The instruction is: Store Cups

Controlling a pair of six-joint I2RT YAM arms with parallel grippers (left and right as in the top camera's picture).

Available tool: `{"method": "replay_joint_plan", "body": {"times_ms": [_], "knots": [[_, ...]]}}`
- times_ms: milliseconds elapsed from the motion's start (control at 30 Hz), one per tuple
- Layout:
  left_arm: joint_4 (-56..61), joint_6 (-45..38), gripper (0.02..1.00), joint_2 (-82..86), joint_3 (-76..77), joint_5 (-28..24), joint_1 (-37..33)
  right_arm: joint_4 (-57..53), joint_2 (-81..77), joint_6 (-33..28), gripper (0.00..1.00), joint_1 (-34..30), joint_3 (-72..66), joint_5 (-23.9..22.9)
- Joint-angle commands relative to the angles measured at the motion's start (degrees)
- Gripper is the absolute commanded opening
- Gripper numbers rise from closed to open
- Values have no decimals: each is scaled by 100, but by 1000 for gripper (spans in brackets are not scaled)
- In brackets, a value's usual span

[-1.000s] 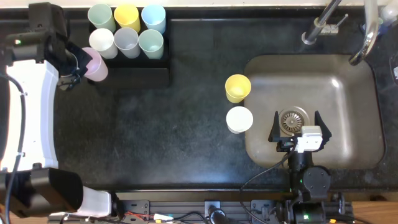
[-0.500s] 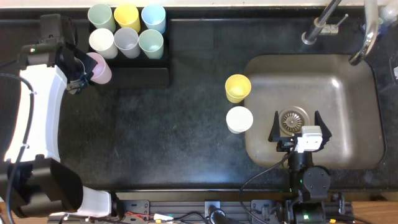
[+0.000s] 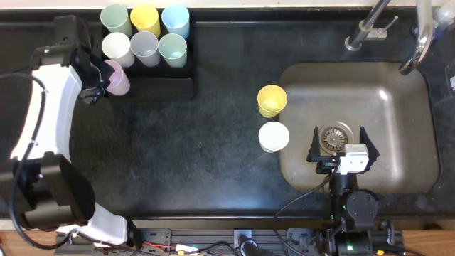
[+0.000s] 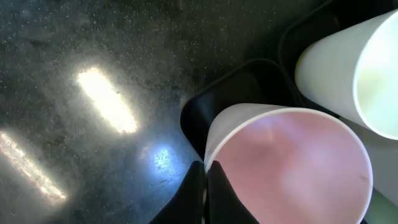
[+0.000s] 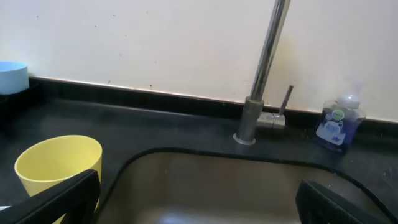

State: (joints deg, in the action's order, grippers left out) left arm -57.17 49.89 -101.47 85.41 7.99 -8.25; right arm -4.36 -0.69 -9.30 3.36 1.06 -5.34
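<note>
- Pink cup (image 3: 116,78) gripped by its rim in the left gripper (image 3: 99,78), both fingers pressed shut on the cup wall, mouth facing up.
- Located near the far left corner of the worktop (image 3: 178,163), at the left end of the black cup rack (image 3: 163,87), just beside the racked white cup (image 3: 116,47).
- Open dark rack slot (image 4: 239,84) visible beneath the pink cup in the left wrist view; unclear whether the base touches it.
- Six cups filling the rack's two back rows; front row bare.
- Step in hand, as a judgement: lowering the pink cup into the free front-left slot.
- To do it well: centre the base over the slot, hold the cup upright, stay clear of the racked white cup's rim, lower slowly until seated, then open the fingers and lift straight up.
- Possible trouble: a one-sided rim pinch, so some swing or tipping on release.
- Right gripper (image 3: 343,146) spread wide and holding nothing, over the sink (image 3: 398,156) near the drain.
- Yellow cup (image 3: 271,100) and loose white cup (image 3: 274,136) standing on the worktop at the sink's left edge, not yet stored.
- No writing visible on any cup or on the rack.
- Soap bottle (image 5: 339,121) at the worktop's far edge beside the tap (image 5: 266,68); label present, print too small to make out.
</note>
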Motion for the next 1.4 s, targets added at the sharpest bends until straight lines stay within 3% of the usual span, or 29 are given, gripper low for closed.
{"method": "replay_joint_plan", "body": {"times_ms": [33,633,667,700,733,767,800,833,1233,1333,1400], "knots": [[13,120,36,-133,-28,138,-44,26,46,-35,998,-39,-79,-4],[267,120,36,-415,-28,151,-42,26,46,-37,998,-39,-79,-7],[267,120,106,-415,-28,151,-42,26,46,-35,998,-39,-79,-4],[264,120,253,-415,-28,149,-42,26,46,-37,996,-39,-79,-7],[264,120,446,-415,-28,149,-42,26,46,-35,996,-39,-79,-7],[264,120,735,-415,-28,149,-42,26,46,-35,998,-39,-79,-7],[264,120,906,-415,-28,149,-42,26,46,-37,998,-39,-79,-7],[267,120,998,-415,-28,149,-42,26,46,-37,998,-39,-79,-7],[66,116,1000,455,0,105,39,26,46,-37,998,-39,-79,-7],[-188,11,1000,868,229,105,358,26,46,-35,998,-39,-79,-4],[-321,-431,1000,953,699,114,988,26,46,-35,998,-39,-79,-7]]}}
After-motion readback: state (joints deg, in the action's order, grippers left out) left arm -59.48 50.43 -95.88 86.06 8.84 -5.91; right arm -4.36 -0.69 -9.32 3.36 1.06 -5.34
